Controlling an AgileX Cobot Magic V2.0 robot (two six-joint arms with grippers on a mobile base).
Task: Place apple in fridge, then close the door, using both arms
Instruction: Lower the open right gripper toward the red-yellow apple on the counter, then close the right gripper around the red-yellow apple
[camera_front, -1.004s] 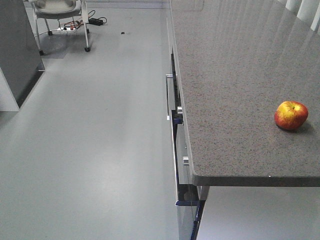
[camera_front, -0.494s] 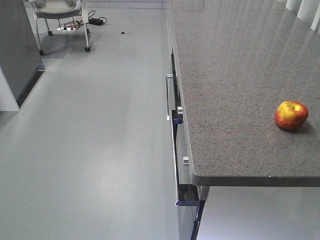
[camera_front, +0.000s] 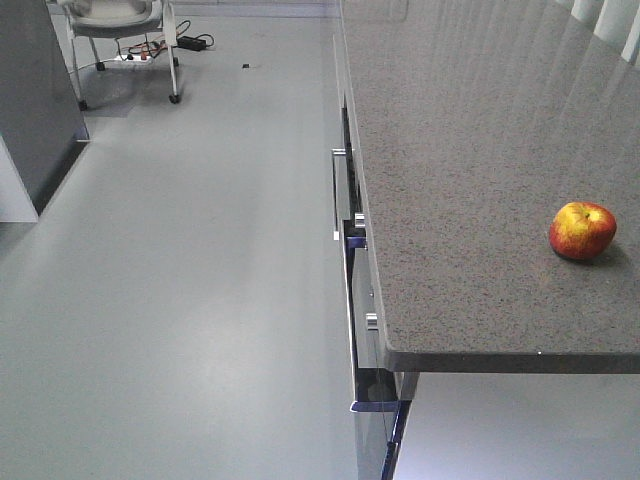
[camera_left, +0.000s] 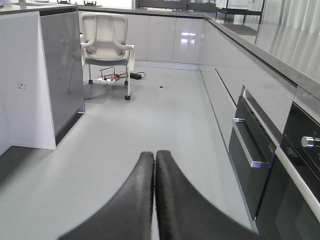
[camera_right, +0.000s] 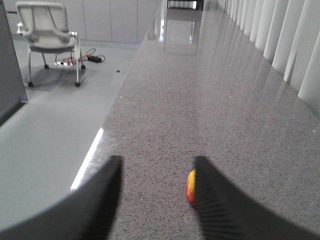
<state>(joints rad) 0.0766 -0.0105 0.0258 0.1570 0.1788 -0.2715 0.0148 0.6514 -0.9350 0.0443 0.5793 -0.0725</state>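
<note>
The red and yellow apple (camera_front: 582, 230) rests on the speckled grey counter (camera_front: 450, 150) near its right side, untouched. In the right wrist view my right gripper (camera_right: 158, 161) is open above the counter. The apple (camera_right: 190, 187) peeks out just inside the right finger (camera_right: 220, 200), which hides most of it. My left gripper (camera_left: 154, 155) is shut on nothing and hangs over the grey floor. The dark grey fridge (camera_front: 30, 100) stands far left, with its white side (camera_left: 20, 85) showing. I cannot tell how its door stands. Neither arm shows in the front view.
Drawers with metal handles (camera_front: 340, 195) line the counter's front, and they show again (camera_left: 250, 150) on the right of the left wrist view. A white office chair (camera_left: 106, 45) and floor cables (camera_front: 160, 48) lie at the far end. White curtains (camera_right: 290, 40) border the counter's right.
</note>
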